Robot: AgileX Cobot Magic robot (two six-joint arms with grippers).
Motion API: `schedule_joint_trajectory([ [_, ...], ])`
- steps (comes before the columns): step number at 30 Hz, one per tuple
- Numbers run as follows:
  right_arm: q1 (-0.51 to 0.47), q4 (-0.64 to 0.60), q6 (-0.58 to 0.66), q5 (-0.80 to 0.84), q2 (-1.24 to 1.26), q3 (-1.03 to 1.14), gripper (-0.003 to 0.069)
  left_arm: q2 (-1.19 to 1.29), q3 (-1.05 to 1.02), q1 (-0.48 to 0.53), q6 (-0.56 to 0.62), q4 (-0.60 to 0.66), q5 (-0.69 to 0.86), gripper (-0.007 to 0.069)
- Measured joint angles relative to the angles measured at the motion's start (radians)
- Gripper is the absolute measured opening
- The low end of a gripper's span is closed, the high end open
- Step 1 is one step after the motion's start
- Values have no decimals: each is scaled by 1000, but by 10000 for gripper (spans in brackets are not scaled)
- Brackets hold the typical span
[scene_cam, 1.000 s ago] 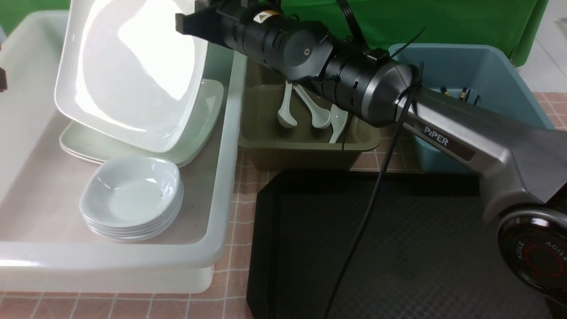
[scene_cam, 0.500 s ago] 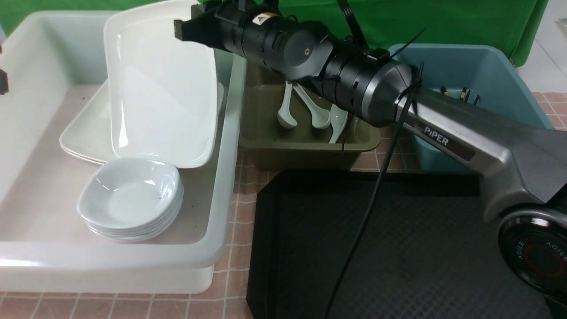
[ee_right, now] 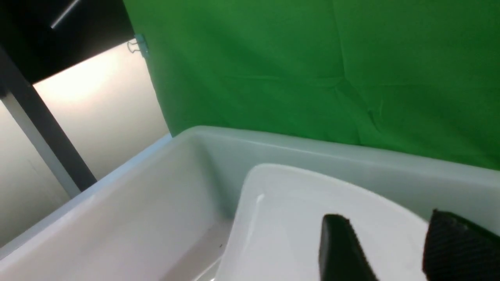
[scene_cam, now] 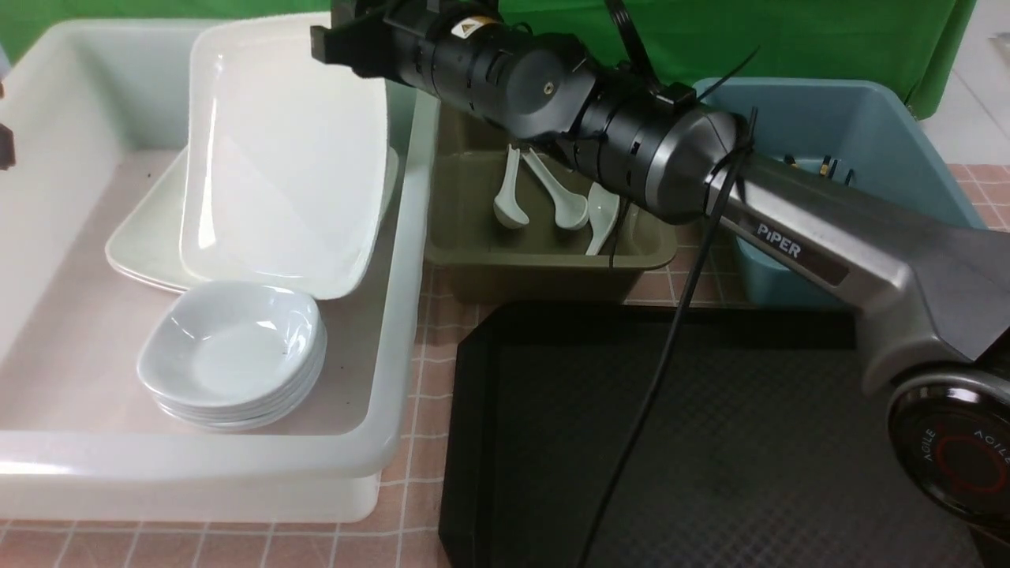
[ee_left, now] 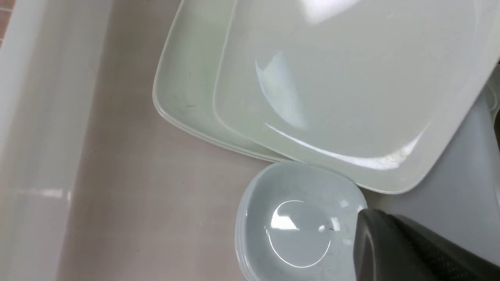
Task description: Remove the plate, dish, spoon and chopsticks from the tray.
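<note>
The large white plate (scene_cam: 284, 158) leans tilted inside the white tub (scene_cam: 197, 461). Its lower edge rests on other stacked plates (scene_cam: 146, 237), its upper edge near the tub's far right corner. My right arm (scene_cam: 631, 134) reaches across to that corner. In the right wrist view my right gripper (ee_right: 386, 216) stands open, fingers apart at the plate's (ee_right: 281, 218) upper rim. The black tray (scene_cam: 710, 442) is bare where it shows. One finger (ee_left: 390, 249) of my left gripper hovers over a stack of small dishes (ee_left: 297, 230). Spoons (scene_cam: 509, 197) lie in the olive tub. Chopstick ends (scene_cam: 824, 166) show in the blue tub.
The olive tub (scene_cam: 544, 268) and blue tub (scene_cam: 852, 118) stand behind the tray, the white tub to its left. The dish stack (scene_cam: 233, 351) sits at the white tub's front. My right arm's cable (scene_cam: 663, 355) hangs over the tray. A green cloth backs the scene.
The plate still leans steeply over the stacked plates. My right gripper's jaws have opened, and the arm has hardly moved.
</note>
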State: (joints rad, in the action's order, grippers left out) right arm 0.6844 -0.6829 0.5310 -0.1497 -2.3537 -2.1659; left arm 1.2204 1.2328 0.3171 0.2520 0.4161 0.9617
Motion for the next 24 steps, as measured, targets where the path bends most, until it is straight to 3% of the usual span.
schedule_joint_trajectory([
  [12,-8,44,11,92,54,0,379,0,0,0,3,0,-8,-3],
  [14,-19,58,39,150,76,0,335,0,0,0,3,0,-8,-3],
  [16,-41,87,64,256,121,0,209,0,0,0,3,-1,-11,-3],
  [17,-43,90,64,267,126,0,195,0,0,0,3,-1,-12,-3],
  [18,-58,118,65,337,166,0,114,2,0,0,3,-6,-13,-3],
  [20,-81,154,56,443,211,0,52,12,1,0,3,-15,-11,-3],
  [24,-173,361,-59,766,379,-1,30,99,5,0,1,-45,1,-3],
])
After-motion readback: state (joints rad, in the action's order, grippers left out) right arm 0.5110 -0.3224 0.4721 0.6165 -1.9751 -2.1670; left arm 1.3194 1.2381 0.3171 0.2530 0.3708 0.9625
